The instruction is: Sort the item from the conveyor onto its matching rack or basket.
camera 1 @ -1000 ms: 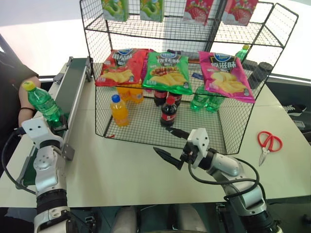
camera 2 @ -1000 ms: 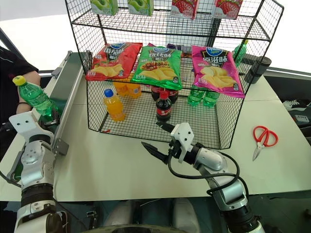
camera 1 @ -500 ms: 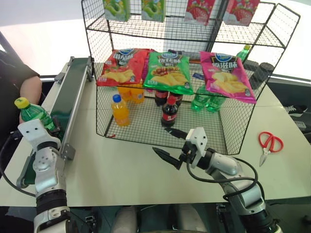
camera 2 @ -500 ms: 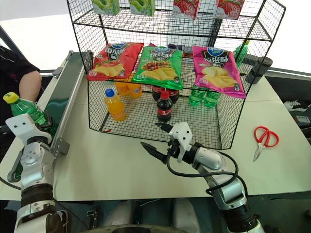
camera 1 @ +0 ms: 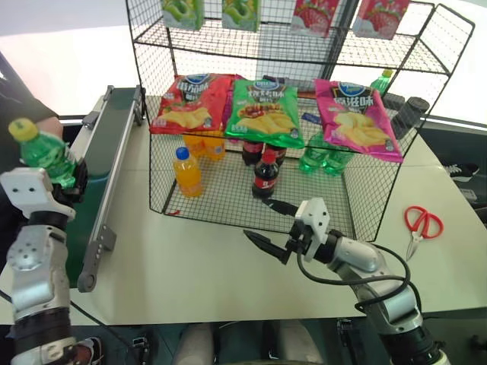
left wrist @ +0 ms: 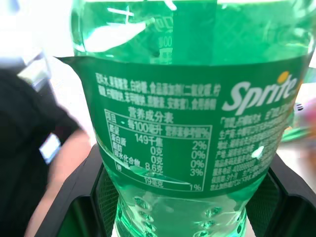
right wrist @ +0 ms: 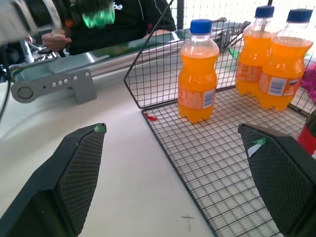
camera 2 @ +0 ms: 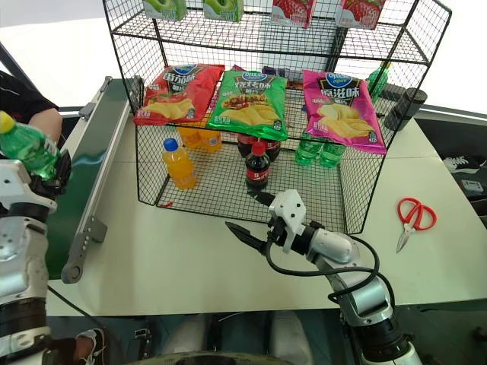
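Note:
The item, a green bottle (camera 1: 44, 154) with a yellow cap, is held tilted above the left end of the conveyor (camera 1: 97, 166), clear of the belt. My left gripper (camera 1: 67, 176) is shut on its lower body. In the left wrist view the label of the bottle (left wrist: 192, 128) sits between the black fingers (left wrist: 74, 207). The black wire rack (camera 1: 251, 46) stands to the right of the belt. My right gripper (camera 1: 259, 219) hangs open and empty over the table, just in front of the rack's bottom tier, and it faces an orange bottle (right wrist: 197, 74).
Orange bottles (camera 1: 186, 171), cola bottles (camera 1: 264, 176) and green bottles (camera 1: 316, 156) stand on the rack's bottom tier. Chip bags (camera 1: 262, 112) hang on its front, with drink cartons above. Red scissors (camera 1: 421, 224) lie at the table's right. A person's arm (camera 2: 46, 122) is beside the conveyor.
My left gripper has shut on the green bottle and lifted it up off the belt. The right gripper has stayed where it was, open.

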